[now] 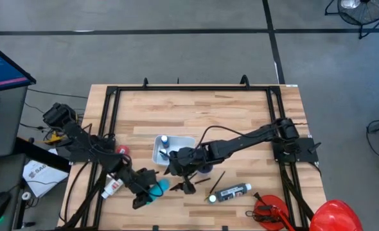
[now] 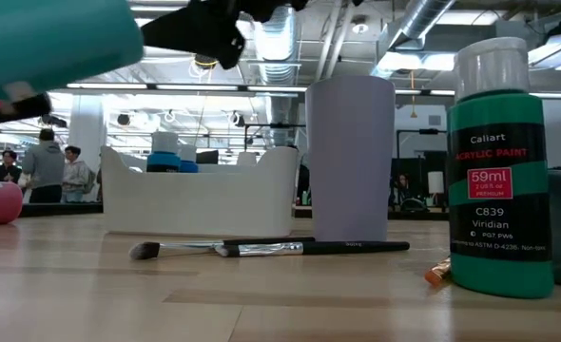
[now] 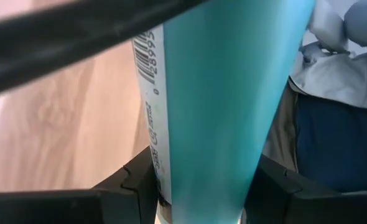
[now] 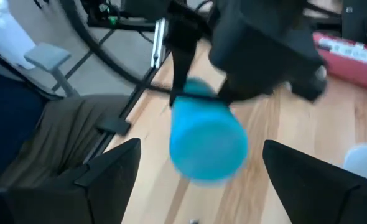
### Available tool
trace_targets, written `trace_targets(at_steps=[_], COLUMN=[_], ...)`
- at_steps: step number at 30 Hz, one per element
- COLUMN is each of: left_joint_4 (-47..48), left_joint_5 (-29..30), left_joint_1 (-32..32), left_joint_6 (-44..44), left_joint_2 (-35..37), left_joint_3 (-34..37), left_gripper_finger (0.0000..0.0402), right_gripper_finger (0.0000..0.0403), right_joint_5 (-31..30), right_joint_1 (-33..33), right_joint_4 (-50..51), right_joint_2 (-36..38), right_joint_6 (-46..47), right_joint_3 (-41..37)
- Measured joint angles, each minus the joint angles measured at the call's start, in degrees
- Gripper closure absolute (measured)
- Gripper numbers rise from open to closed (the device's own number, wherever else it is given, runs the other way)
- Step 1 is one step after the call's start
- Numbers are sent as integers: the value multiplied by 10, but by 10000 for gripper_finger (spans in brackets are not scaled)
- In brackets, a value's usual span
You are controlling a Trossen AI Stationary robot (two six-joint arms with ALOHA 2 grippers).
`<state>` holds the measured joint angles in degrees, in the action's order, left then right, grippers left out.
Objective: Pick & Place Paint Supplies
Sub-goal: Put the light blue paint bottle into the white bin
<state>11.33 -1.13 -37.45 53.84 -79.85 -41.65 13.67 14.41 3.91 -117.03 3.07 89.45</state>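
Note:
My left gripper [image 1: 144,191] is shut on a light blue paint tube [image 1: 158,187], held above the table's near middle. In the low view the tube [image 2: 43,43] hangs high at the left. My right gripper [image 1: 182,184] stands open just to the tube's right. In its wrist view the tube's round end [image 4: 208,146] faces it, ahead of the wide-apart fingers and touching neither. A dark-handled brush [image 2: 271,249] lies flat on the table. A green paint bottle with a white cap [image 2: 501,161] shows at the right in the low view. My left gripper pinches the light blue tube's body [image 3: 214,180] between its two fingers [image 3: 137,183], which lie across the tube on opposite sides. The fingers slant down from the table's left. The tube is lifted clear of the table and juts toward my right gripper.
A white tray [image 1: 183,142] with a white-capped blue bottle stands at mid-table, a lilac cup [image 2: 349,157] beside it. A dark bottle [image 1: 231,192] lies at the near right. A white tube with a red label [image 1: 112,187] lies near left. A red tool [image 1: 270,212] and a red dome [image 1: 334,215] sit near right.

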Motion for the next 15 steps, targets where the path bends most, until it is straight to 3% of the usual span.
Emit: trace_targets(at_steps=[15], left_joint_4=[-25], left_joint_5=[-7], left_joint_1=[45], left_joint_6=[-75], left_joint_2=[0], left_joint_3=[0], left_gripper_finger=[241], right_gripper_finger=[73], right_joint_5=[0], right_joint_1=[0], right_joint_4=[6], right_joint_2=[-15], right_joint_6=[5], right_joint_3=[15])
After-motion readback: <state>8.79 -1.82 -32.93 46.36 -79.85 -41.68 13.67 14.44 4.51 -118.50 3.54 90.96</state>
